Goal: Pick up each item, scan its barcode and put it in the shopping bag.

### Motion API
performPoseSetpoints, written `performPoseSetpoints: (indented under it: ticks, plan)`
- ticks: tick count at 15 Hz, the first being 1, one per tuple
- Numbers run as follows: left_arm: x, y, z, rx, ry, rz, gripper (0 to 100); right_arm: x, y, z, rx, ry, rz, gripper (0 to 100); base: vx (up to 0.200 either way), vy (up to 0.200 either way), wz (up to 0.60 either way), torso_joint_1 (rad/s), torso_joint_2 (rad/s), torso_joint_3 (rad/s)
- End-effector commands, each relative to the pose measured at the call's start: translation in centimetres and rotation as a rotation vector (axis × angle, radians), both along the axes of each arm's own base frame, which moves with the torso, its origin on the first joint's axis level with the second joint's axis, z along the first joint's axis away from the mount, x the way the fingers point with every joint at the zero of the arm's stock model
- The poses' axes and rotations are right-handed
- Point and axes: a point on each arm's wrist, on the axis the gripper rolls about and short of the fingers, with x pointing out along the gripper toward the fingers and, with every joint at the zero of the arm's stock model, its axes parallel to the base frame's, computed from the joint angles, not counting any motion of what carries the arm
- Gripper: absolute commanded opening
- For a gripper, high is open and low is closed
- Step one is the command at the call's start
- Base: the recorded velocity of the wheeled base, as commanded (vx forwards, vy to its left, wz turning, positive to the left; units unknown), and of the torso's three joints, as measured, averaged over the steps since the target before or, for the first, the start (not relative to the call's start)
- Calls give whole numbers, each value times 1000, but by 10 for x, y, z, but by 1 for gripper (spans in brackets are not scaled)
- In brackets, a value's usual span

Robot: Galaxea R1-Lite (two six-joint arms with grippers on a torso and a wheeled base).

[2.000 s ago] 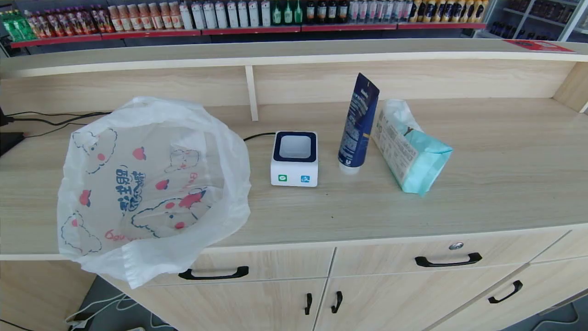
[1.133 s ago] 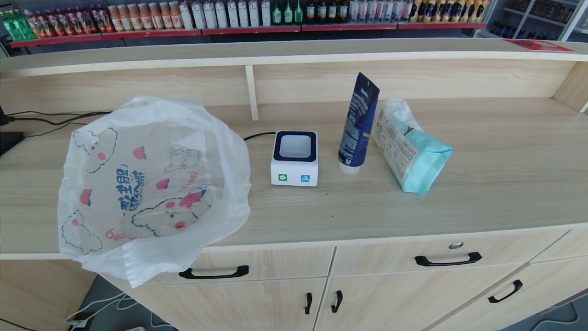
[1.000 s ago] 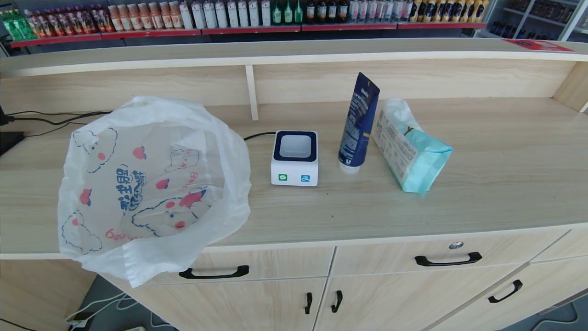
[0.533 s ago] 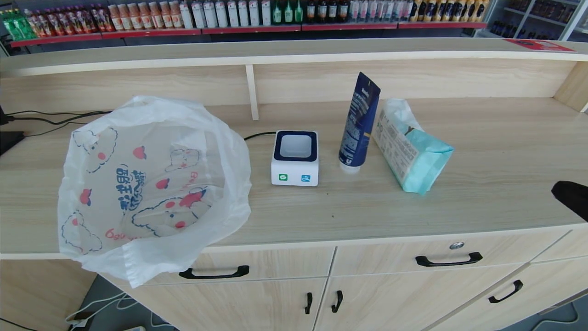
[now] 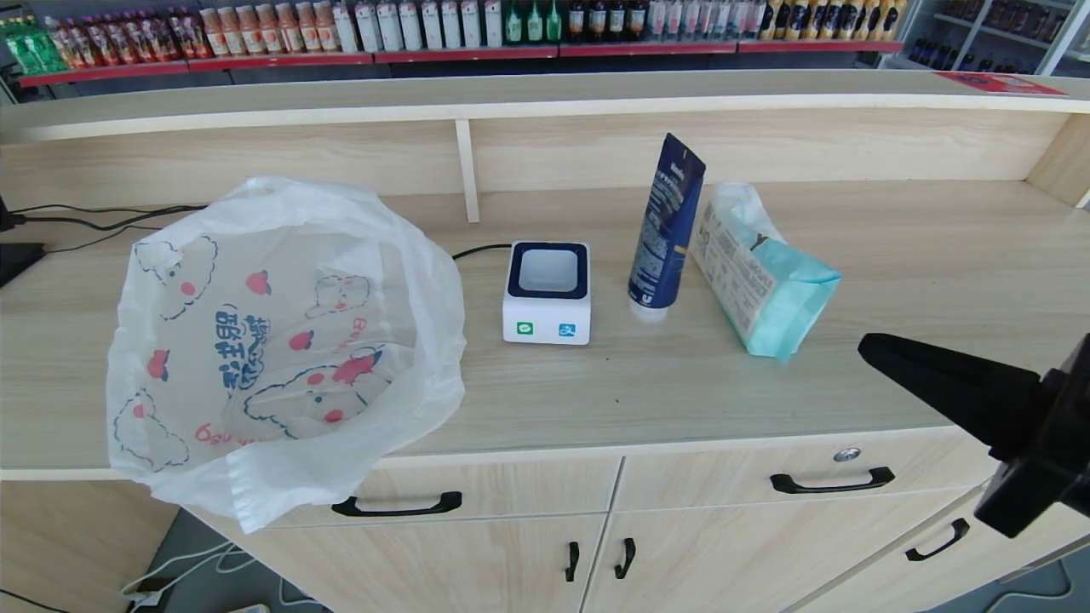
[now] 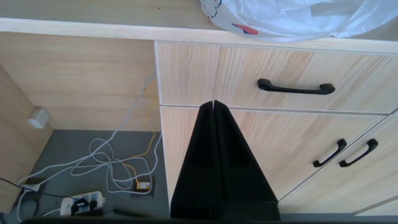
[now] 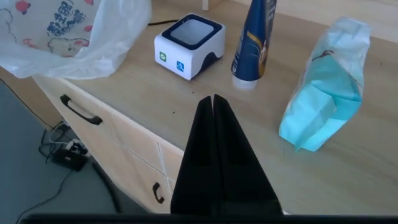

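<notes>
A dark blue tube (image 5: pixel 665 226) stands cap-down on the wooden counter (image 5: pixel 596 383), with a teal pack of tissues (image 5: pixel 760 272) leaning just right of it. Left of the tube sits the small white barcode scanner (image 5: pixel 547 292). The white printed shopping bag (image 5: pixel 281 340) lies open at the counter's left. My right gripper (image 5: pixel 869 345) hovers shut over the counter's front right edge, short of the tissue pack (image 7: pixel 326 93) and the tube (image 7: pixel 254 40). My left gripper (image 6: pixel 213 106) hangs shut at about counter height, in front of the drawers, near the bag (image 6: pixel 292 15).
A raised wooden shelf with a divider (image 5: pixel 465 170) runs behind the counter. Black cables (image 5: pixel 94 223) lie at the far left. Drawer handles (image 5: pixel 830 484) line the cabinet front. Cables and a power strip (image 6: pixel 84 202) lie on the floor.
My right arm has come in from the right edge of the head view, moving left toward the tissue pack. The items, scanner and bag have not moved.
</notes>
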Motion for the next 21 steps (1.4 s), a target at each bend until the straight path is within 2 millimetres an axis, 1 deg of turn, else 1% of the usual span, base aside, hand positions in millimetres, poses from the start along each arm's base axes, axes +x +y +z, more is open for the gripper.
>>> performPoseSetpoints:
  ticks: [1,2,4,6,8,9,10,13,17,21]
  plan:
    - [0,0,0,0,0,0,0,3,4,-12,-24,44,1,0,0,0,0,0,0,0]
    - [0,0,0,0,0,0,0,4,5,-14,-17,63,3,100,0,0,0,0,0,0]
    - [0,0,0,0,0,0,0,9,9,-11,-8,67,8,100,0,0,0,0,0,0]
    - [0,0,0,0,0,1,0,10,15,-15,63,149,34,100,0,0,0,0,0,0]
    - [0,0,0,0,0,0,0,14,18,-8,123,167,36,100,0,0,0,0,0,0]
    - [0,0,0,0,0,0,0,17,19,-1,162,166,34,100,0,0,0,0,0,0]
    - [0,0,0,0,0,0,0,20,19,1,171,164,24,100,0,0,0,0,0,0]
    - [0,0,0,0,0,0,0,26,21,-1,170,166,13,100,0,0,0,0,0,0]
    - [0,0,0,0,0,0,0,38,29,13,152,107,7,100,0,0,0,0,0,0]
    - [0,0,0,0,0,0,0,45,33,11,70,69,-1,100,0,0,0,0,0,0]
